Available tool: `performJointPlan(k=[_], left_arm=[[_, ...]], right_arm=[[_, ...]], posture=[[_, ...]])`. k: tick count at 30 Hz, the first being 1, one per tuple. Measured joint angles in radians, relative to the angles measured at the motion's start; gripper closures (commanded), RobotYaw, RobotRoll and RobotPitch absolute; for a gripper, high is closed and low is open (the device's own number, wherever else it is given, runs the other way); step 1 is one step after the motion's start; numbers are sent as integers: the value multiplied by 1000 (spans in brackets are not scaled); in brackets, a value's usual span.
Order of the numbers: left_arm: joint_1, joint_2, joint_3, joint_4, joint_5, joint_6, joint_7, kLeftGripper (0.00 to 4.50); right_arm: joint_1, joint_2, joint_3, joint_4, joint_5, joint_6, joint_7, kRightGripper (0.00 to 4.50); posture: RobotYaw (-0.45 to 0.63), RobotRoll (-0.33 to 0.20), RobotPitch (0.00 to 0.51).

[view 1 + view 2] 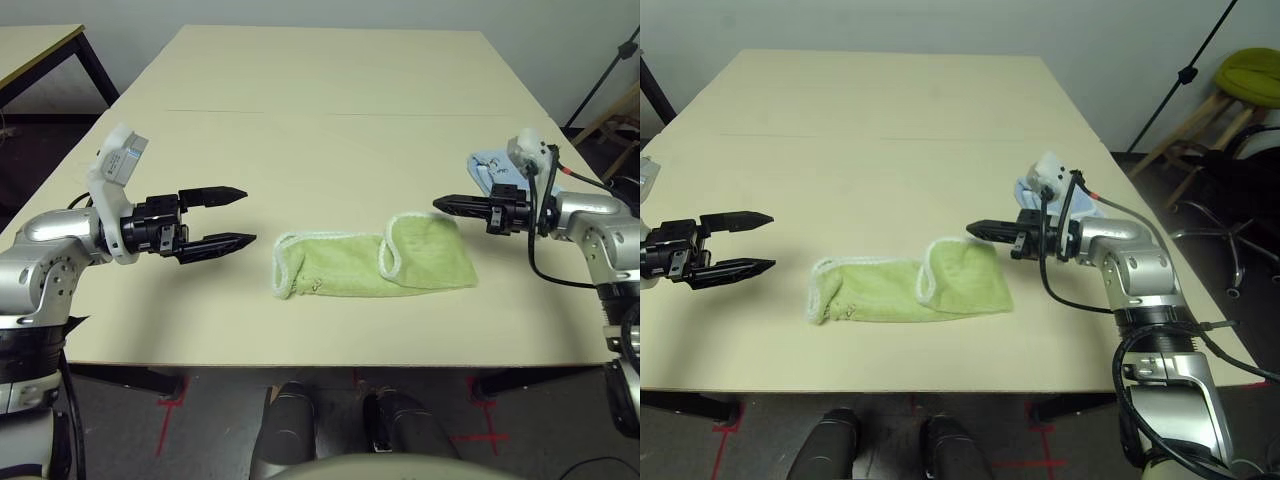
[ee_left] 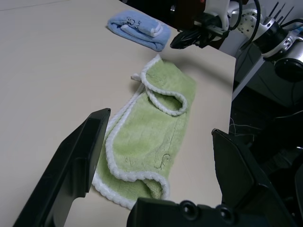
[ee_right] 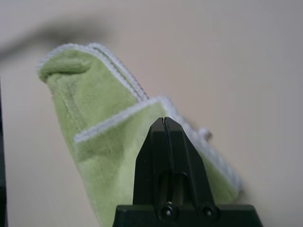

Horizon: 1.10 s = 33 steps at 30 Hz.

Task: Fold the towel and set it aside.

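- The towel point(image 1: 372, 264) lies flat on the desk point(image 1: 320, 110) near the front edge, a light green strip with white stitched edging, running from 9 o'clock to 3 o'clock across the head views.
- Its right end is folded back over itself, so a looped white edge point(image 1: 389, 255) crosses the strip a little right of its middle; the left end curls into a rounded edge.
- A small dark embroidery point(image 2: 163, 161) shows on the towel's upper face in the left wrist view.
- Nothing grips the towel; both tools hang above the desk, apart from it.
- The right tool point(image 1: 441, 204) is at about 2 o'clock from the towel, just off its right end, fingers clenched together with nothing between them, tip pointing toward 9 o'clock.
- The left tool point(image 1: 238, 216) is at 9 o'clock from the towel, well apart from its left end, its two black fingers spread wide and released, pointing toward 3 o'clock.
- A smaller folded light-blue cloth point(image 2: 138, 29) sits on the desk at about 1 o'clock from the towel, behind the right tool.
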Motion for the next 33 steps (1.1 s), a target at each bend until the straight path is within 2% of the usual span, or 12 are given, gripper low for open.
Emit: performJointPlan(k=[6, 13, 17, 21, 26, 27, 31, 33], left_arm=[[-1, 0, 0, 0, -3, 5, 0, 0], [6, 9, 5, -16, -19, 28, 0, 0], [15, 14, 12, -20, -24, 48, 13, 0], [19, 13, 25, -25, -27, 83, 67, 0], [38, 4, 37, -77, -44, 273, 269, 0], [44, -5, 48, -94, -53, 310, 312, 0], [61, -76, 123, -170, -116, 444, 491, 0], [77, -129, 186, -222, -198, 536, 579, 0]], right_arm=[[7, 77, 106, 193, -132, -191, -16, 4484], [-58, 128, 132, 337, -200, -299, -20, 4484], [-82, 112, 132, 326, -197, -262, 20, 3551], [-137, 52, 106, 248, -157, -195, 76, 2115], [-192, -35, 80, 172, -144, -191, 129, 273], [-194, -42, 79, 163, -144, -198, 138, 22], [-214, -45, 78, 164, -143, -277, 184, 22], [-240, -43, 76, 183, -142, -313, 202, 22]], posture=[[165, 0, 145], [180, 0, 142], [177, 0, 141], [167, 0, 142], [165, 0, 143], [165, 0, 142], [177, 0, 142], [195, 0, 143]])
